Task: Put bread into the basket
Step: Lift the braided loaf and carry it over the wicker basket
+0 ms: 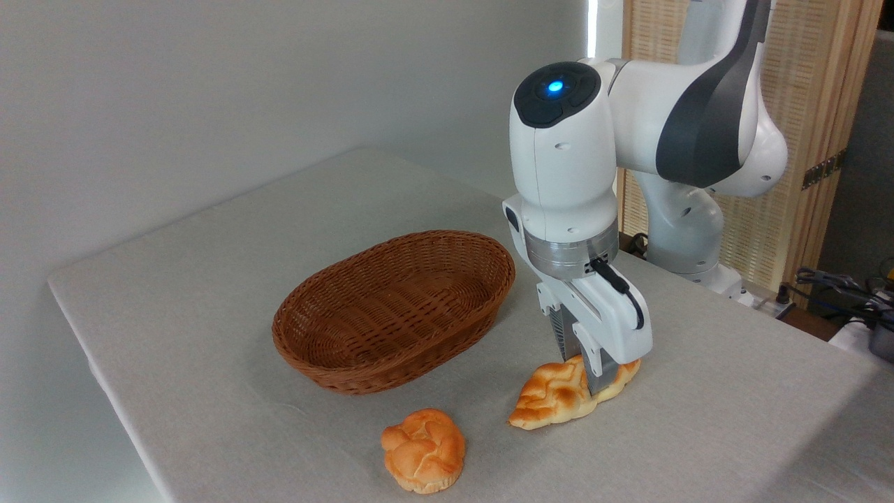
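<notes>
Jaws: your jaws straddle the bread (pixel 552 395) near its far end, one finger (pixel 599 374) on each side, pinching it.
Bread: you see it lying on the table (pixel 698 433), right of the basket (pixel 391 307) and apart from it.
Basket: sits upright, nothing inside.
Bun (pixel 423 450): lies in front of the basket, left of the bread.

- Desk (pixel 698 419): you see a pale grey cloth covering.
- Basket (pixel 394 311): sits mid-desk.
- Braided bread (pixel 552 395): lies right of the basket.
- Round bun (pixel 423 450): near the front edge.
</notes>
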Robot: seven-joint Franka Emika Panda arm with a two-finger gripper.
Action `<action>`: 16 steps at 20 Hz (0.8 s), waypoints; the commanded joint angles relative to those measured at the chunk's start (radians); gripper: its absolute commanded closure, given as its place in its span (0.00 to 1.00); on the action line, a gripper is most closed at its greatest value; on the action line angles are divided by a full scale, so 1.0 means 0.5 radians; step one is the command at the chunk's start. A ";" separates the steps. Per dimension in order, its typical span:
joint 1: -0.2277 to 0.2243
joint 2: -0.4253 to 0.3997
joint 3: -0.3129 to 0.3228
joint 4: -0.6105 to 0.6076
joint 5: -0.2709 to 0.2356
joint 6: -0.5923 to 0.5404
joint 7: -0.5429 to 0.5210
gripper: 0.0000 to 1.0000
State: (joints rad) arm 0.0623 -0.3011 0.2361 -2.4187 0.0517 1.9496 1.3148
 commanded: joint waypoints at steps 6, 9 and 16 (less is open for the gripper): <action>-0.078 0.090 0.019 0.593 -0.069 -0.414 0.030 0.56; -0.124 0.139 0.013 0.726 -0.213 -0.426 0.006 0.55; -0.192 0.292 -0.181 0.852 -0.407 -0.423 -0.319 0.55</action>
State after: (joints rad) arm -0.0161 -0.2200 0.2010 -2.0424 -0.1270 1.7586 1.2495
